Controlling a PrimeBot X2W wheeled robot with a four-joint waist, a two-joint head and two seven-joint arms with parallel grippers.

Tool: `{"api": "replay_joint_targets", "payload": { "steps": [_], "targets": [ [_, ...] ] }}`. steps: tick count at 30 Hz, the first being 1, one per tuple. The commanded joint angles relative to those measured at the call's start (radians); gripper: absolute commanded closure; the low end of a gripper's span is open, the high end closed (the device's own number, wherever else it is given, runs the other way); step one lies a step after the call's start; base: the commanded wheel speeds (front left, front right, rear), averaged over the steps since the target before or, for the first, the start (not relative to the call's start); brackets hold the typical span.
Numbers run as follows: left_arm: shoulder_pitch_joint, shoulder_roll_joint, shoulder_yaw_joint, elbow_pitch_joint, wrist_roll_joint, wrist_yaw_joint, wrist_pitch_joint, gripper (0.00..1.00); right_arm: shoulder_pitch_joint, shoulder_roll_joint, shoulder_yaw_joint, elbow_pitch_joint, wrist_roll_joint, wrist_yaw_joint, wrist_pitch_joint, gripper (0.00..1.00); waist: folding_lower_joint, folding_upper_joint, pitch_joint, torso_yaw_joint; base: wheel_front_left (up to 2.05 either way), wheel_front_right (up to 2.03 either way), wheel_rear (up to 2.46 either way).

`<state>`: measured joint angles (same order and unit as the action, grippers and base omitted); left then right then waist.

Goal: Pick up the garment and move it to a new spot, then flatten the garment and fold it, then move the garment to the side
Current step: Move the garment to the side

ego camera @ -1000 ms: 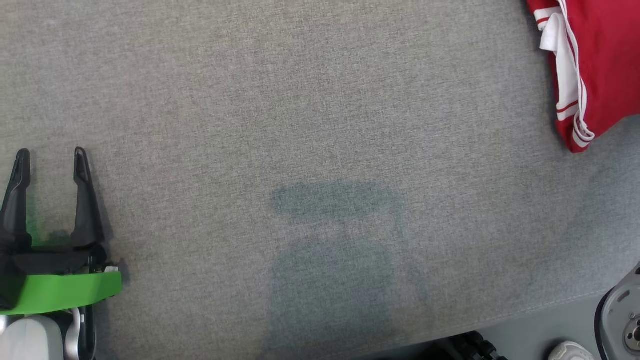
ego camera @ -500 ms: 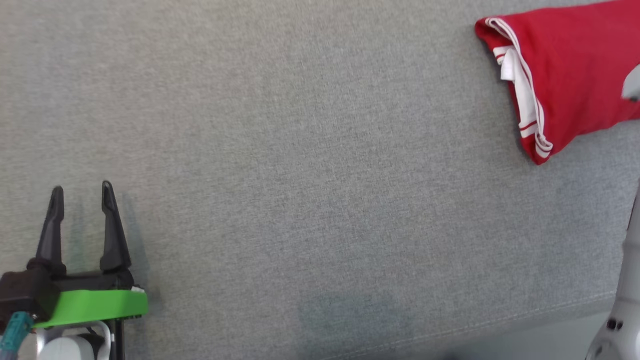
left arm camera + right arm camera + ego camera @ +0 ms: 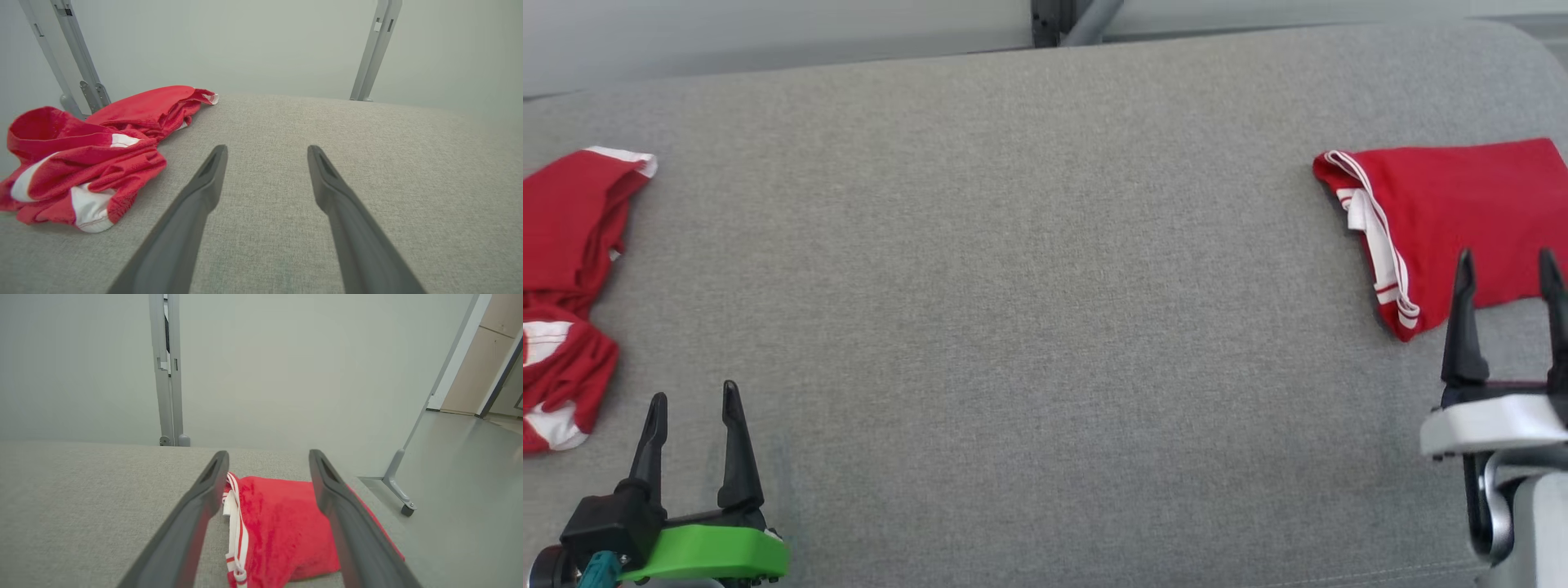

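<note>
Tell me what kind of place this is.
Probably a robot lab or test room: grey fabric table, metal posts by a bare wall, and a caster leg on a smooth floor.

Head view's edges cut off the crumpled garment (image 3: pixel 560 237) at left, the folded garment (image 3: pixel 1454 204) at right.

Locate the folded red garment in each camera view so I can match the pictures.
Head view: folded red garment at the right edge, white-striped hem facing left.
Right wrist view: folded red garment lower centre, between the open jaws, hem on the left.
Left wrist view: the red heap at left is the crumpled garment, another piece.
Shared landmark: the grey cloth surface under everything.
</note>
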<state>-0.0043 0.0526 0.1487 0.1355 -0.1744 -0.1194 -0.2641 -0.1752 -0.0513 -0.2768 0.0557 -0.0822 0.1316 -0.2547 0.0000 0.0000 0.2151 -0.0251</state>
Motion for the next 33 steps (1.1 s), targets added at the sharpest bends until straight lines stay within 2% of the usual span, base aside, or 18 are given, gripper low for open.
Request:
{"api": "replay_joint_targets", "payload": {
  "steps": [1,7,13,21,33],
  "targets": [
    [0.015,0.0,0.003,0.004,0.008,0.003,0.0,0.0,0.025,0.0,0.005,0.007,0.008,-0.002,-0.006,0.0,0.0,0.0,-0.093,0.075,0.0,0.0,0.0],
    [0.041,-0.001,-0.009,0.045,0.016,-0.001,0.0,0.0,0.151,0.0,0.054,0.027,0.078,-0.002,-0.011,0.0,0.0,0.0,-0.15,0.1,0.0,0.0,0.0],
    [0.057,-0.001,-0.045,0.081,0.021,-0.005,0.0,0.0,0.201,-0.001,0.09,0.059,0.109,-0.002,-0.01,0.0,0.0,0.0,-0.177,0.102,0.0,0.0,0.0],
    [0.053,-0.001,-0.067,0.106,0.01,-0.009,0.0,0.0,0.217,-0.001,0.105,0.108,0.134,-0.002,-0.011,0.0,0.0,0.0,-0.19,0.097,0.0,0.0,0.0],
    [0.038,-0.001,-0.061,0.099,0.019,-0.01,0.0,0.0,0.209,-0.001,0.115,0.111,0.142,-0.002,-0.011,0.0,0.0,0.0,-0.178,0.099,0.0,0.0,0.0]
  ]
}}
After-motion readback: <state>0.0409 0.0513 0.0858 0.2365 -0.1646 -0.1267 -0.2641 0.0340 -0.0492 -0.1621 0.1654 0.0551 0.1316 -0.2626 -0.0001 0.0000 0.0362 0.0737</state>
